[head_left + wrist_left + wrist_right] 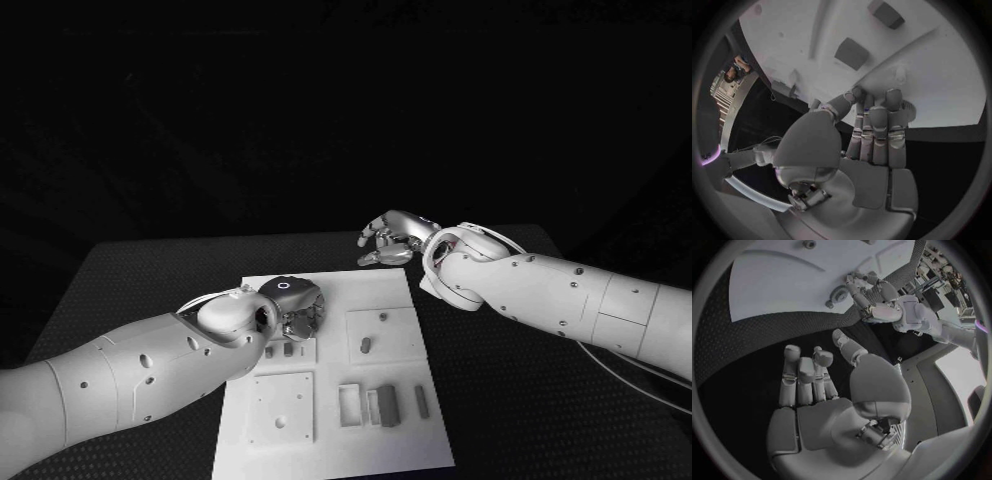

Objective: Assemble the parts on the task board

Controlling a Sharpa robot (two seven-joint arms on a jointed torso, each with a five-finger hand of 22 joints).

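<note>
The white task board (397,290) lies in the middle of the black table. Small grey parts sit on it: one slim piece (366,345) in the middle and several blocks (378,406) nearer me. My left hand (296,318) is over the board's far left area; its fingertips (879,97) touch the board beside a small round fitting (902,76), thumb tip against the first finger. Whether it pinches anything is hidden. Two grey blocks (853,52) lie on my side of it. My right hand (392,238) hovers past the board's far edge, fingers spread, palm (826,415) bare.
A square white plate (281,408) with holes sits on the board's near left. Black table (519,400) surrounds the board on all sides, with room to its right. My left hand (879,302) and the round fitting (839,294) appear across from the right hand.
</note>
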